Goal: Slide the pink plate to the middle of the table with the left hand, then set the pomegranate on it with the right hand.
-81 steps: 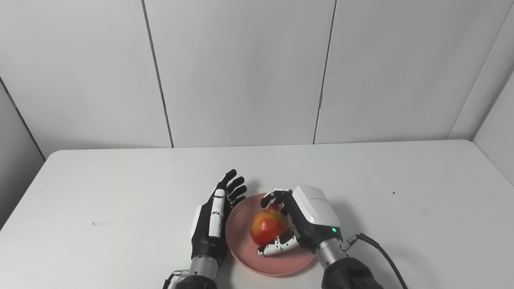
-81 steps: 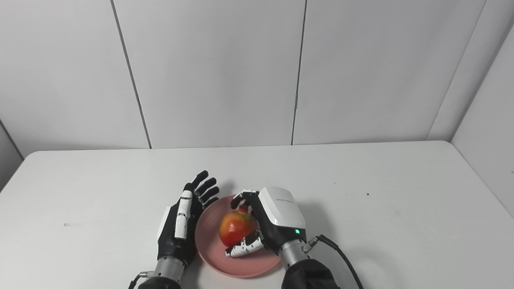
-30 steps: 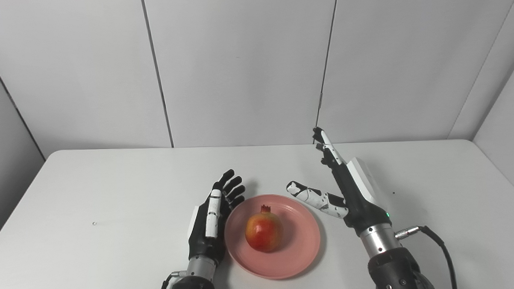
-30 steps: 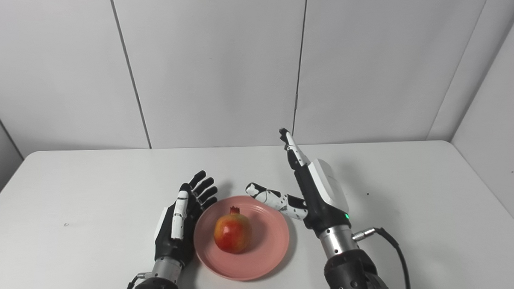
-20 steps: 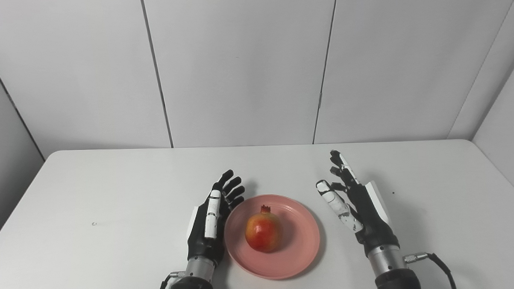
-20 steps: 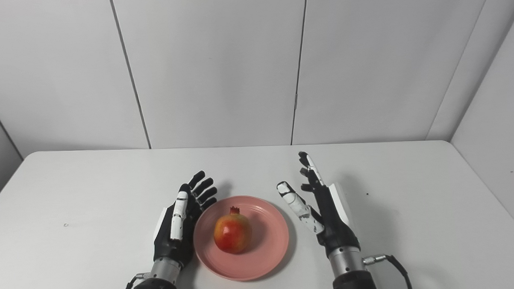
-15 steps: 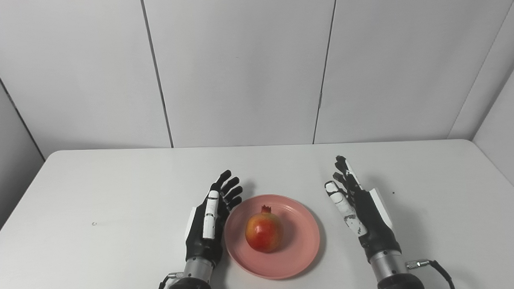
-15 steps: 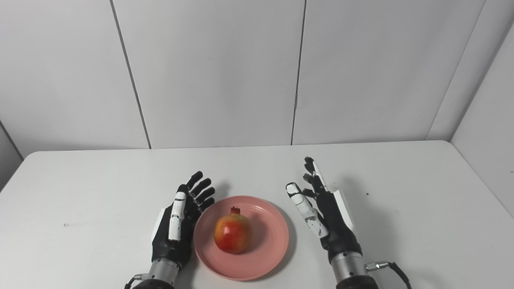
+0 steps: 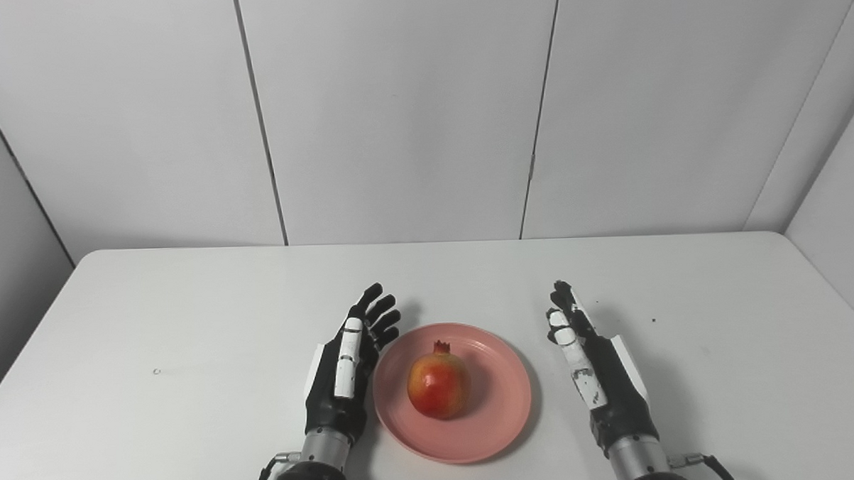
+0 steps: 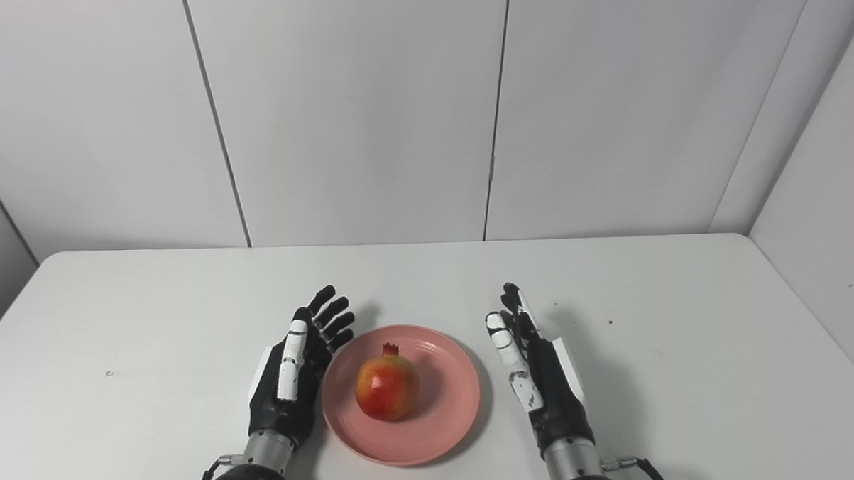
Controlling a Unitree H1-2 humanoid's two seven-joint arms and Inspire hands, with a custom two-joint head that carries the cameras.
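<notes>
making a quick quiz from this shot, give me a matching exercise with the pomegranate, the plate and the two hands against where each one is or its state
Column one:
1. pomegranate
2. pink plate
3. left hand
4. right hand

Column two:
A. open, on the table just left of the plate
B. on the white table, bearing the fruit
C. open, apart from the plate on its right
D. on the plate, crown pointing up and away from the robot

Pairs: 1-D, 2-B, 3-A, 4-C

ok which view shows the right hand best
The right eye view: the right hand sits nearer the picture's middle, with about as much of the wrist showing. The left eye view shows the same open hand, further to the right.
</notes>
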